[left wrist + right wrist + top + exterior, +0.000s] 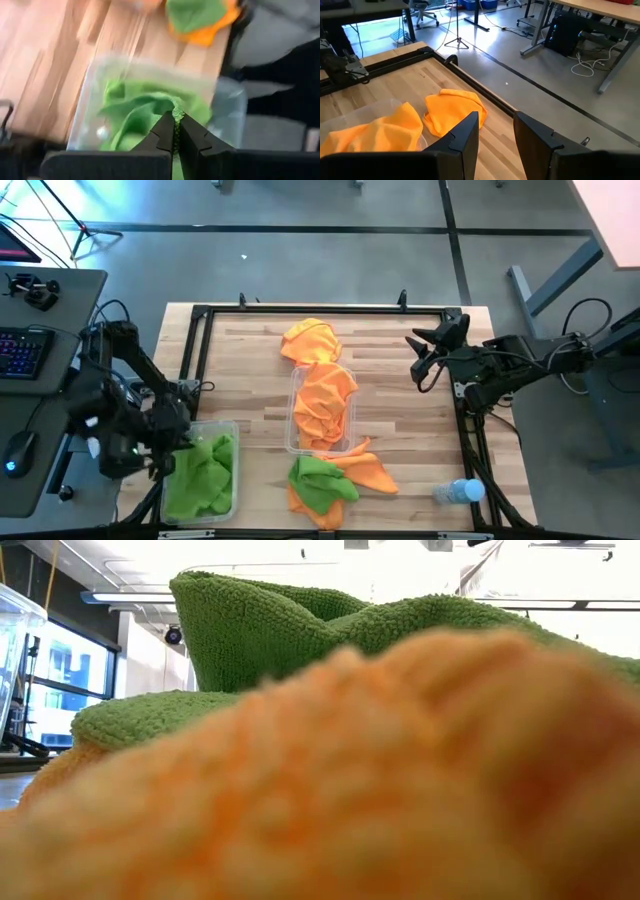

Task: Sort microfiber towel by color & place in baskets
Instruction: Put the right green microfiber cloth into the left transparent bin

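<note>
A clear bin (pixel 232 430) at the table's near left corner holds green towels (pixel 200 475). My left gripper (pixel 176 131) hovers over that bin, shut on a green towel (pixel 145 112). A second clear bin (pixel 293 420) in the middle holds orange towels (pixel 322 405). One orange towel (pixel 312 340) lies on the table beyond it. A green towel (pixel 322 478) rests on orange towels (pixel 365 470) near the front edge, and this pile fills the low view (pixel 330 660). My right gripper (pixel 425 358) hangs open over the far right part of the table, touching nothing. My left gripper pinches a narrow ridge of the green towel (pixel 176 114) between its two fingertips, slanting down from above. Whether it is an edge or a fold, I cannot tell. The rest of the towel spreads slack below the fingers into the clear bin (pixel 90 90).
A clear water bottle with a blue cap (pixel 458 492) lies near the front right corner. A black frame (pixel 320 310) runs along the table's far and side edges. Bare wood lies between the middle bin and my right gripper. A desk with a keyboard (pixel 25 350) stands left of the table.
</note>
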Available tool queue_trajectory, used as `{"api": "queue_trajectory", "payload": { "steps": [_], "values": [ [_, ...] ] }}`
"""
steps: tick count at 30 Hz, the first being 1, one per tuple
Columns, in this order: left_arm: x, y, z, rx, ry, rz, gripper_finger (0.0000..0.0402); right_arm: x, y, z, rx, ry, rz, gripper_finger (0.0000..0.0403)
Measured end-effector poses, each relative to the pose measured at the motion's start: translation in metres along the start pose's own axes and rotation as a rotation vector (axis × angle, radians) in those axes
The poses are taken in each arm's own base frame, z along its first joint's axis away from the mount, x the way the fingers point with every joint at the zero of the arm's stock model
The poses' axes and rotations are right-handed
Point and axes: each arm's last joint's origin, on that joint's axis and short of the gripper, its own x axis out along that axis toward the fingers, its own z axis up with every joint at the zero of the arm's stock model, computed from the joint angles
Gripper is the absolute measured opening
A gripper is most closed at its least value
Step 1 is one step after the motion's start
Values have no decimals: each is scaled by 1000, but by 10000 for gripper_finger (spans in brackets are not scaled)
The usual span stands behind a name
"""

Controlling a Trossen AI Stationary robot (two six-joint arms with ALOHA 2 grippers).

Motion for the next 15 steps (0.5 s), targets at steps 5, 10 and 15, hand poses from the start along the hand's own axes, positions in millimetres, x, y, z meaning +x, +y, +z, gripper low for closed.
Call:
{"api": "queue_trajectory", "payload": {
  "steps": [5,10,15],
  "values": [
    [35,-2,-22,-11,144,60,0,0,0,-1,16,5,-2,119],
    [76,-11,-42,-8,200,-15,0,0,-2,-4,22,28,-16,119],
    [115,-11,-56,-31,194,-55,0,0,-3,-5,15,32,-29,119]
  ]
}}
